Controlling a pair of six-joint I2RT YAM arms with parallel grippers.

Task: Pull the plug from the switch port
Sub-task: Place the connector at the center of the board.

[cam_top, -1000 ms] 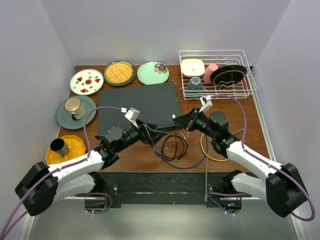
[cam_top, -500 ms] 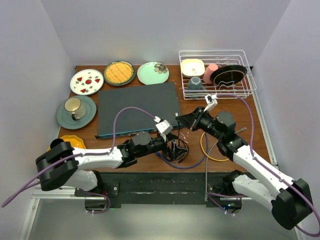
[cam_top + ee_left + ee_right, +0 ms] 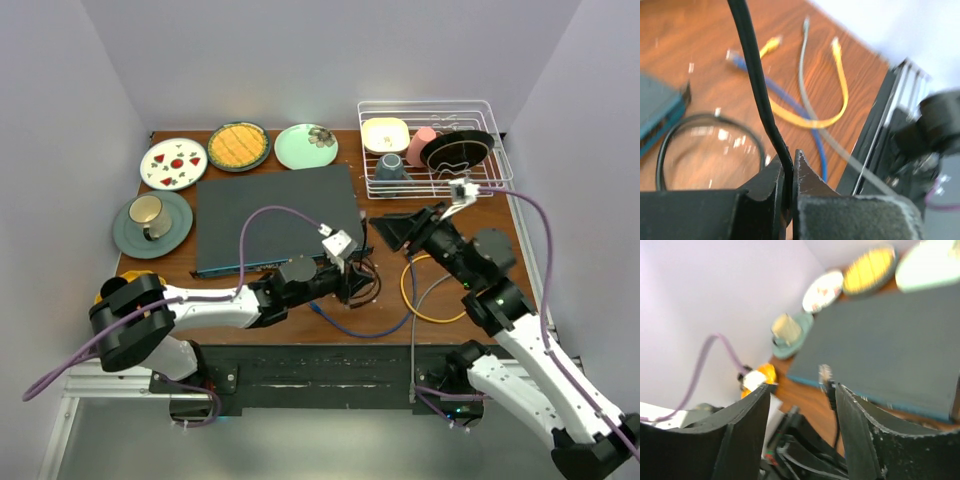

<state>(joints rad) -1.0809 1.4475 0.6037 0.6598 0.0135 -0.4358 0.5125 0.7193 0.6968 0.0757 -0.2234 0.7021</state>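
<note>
The switch lies flat mid-table, dark grey with a blue front edge. My left gripper is low over the wood just in front of it, shut on a black cable that rises from between the jaws. That cable ends in a clear plug, which stands free in the air in front of the switch, outside any port. My right gripper hangs to the right of the switch, open. The plug shows between its fingers, close to the right one, and whether they touch is unclear.
Loose yellow, blue and grey cables lie on the wood by the near edge. A wire dish rack stands back right. Three plates line the back. A mug on a green plate and a yellow plate sit left.
My left arm swung right along the front of the switch and its gripper closed on the black cable. My right gripper opened and drew back to the right.
</note>
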